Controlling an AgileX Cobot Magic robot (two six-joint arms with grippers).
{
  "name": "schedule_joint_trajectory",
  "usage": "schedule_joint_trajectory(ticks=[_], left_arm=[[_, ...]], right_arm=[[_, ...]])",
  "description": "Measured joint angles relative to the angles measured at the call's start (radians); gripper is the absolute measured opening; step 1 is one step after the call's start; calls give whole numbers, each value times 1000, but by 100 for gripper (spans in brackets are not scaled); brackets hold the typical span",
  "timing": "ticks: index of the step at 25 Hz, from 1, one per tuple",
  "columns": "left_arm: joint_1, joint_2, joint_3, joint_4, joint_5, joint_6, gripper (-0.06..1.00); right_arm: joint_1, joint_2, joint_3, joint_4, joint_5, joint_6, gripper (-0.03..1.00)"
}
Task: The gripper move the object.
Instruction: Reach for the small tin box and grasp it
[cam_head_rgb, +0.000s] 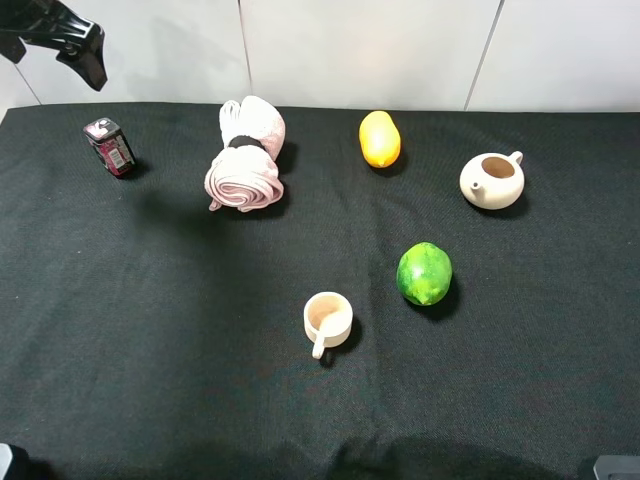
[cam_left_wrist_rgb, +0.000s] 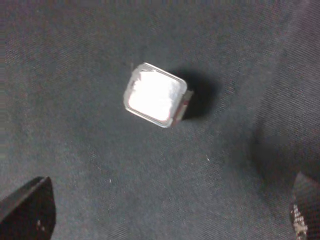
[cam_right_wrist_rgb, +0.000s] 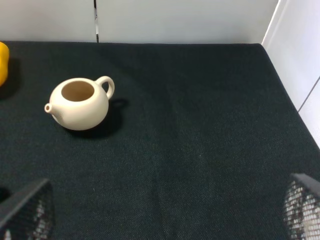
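Black cloth tabletop (cam_head_rgb: 150, 350), white panelled wall (cam_head_rgb: 350, 50)

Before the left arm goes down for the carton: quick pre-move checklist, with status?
1. Left gripper open: ok, jaws wide apart.
2. Carton standing, top face up: ok.
3. Carton between the jaws: not ok, the gripper hangs above it and apart.
4. Room around the carton: ok, the pink towel lies apart from it.
5. Right gripper out of the way: ok, it is open on the teapot side.
6. Jaws squared to the carton's sides: cannot tell.
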Motion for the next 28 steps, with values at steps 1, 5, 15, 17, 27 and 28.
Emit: schedule_joint_trajectory(ticks=[1,5,15,17,27,28], left_arm=[[7,7,-3,0,-4,3,99],[40,37,-9,-30,-26,43,99],[75,204,-103,-108,-67,143,99],[75,238,-128,-117,-67,150,99],[78,343,-171,-127,-62,157,99],[78,349,-171,-130,-62,157,99]], right_arm=[[0,0,0,0,0,0,69],[0,0,0,0,0,0,69],[0,0,0,0,0,0,69],[0,0,0,0,0,0,69],[0,0,0,0,0,0,69],[0,0,0,0,0,0,69]])
